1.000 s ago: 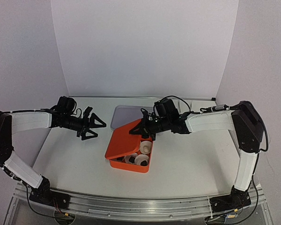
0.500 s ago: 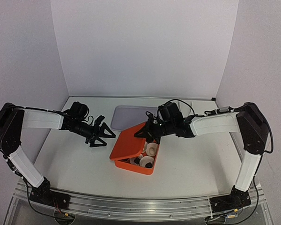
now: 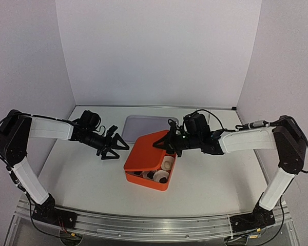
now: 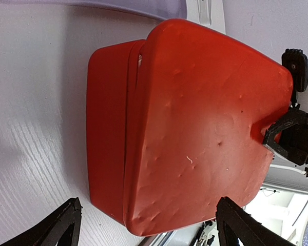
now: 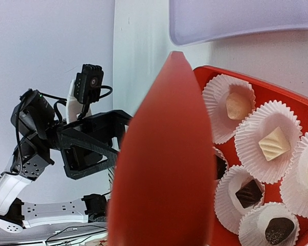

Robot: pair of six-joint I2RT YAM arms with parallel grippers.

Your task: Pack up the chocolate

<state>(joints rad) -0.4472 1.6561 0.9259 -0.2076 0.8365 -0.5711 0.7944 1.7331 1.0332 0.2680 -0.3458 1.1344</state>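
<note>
An orange box (image 3: 145, 180) sits mid-table and holds white paper cups (image 5: 269, 128), each with one chocolate. In the right wrist view I see cream pieces (image 5: 238, 105) (image 5: 274, 143) and dark pieces (image 5: 249, 193) (image 5: 278, 229). The orange lid (image 3: 150, 149) leans tilted over the box, covering its left part. My right gripper (image 3: 168, 145) is shut on the lid's far right edge; the left wrist view shows its fingers (image 4: 285, 136) clamped there. My left gripper (image 3: 119, 149) is open just left of the box, its jaws spread wide before the lid (image 4: 205, 128) without touching it.
A flat grey tray (image 3: 140, 125) lies behind the box near the back wall. White walls close the table at the back and both sides. The left arm's wrist (image 5: 82, 148) shows beyond the lid in the right wrist view.
The right gripper has carried the lid rightward and kept it tilted over the box, and the box has slid a little right. The left gripper has moved right, close to the box.
</note>
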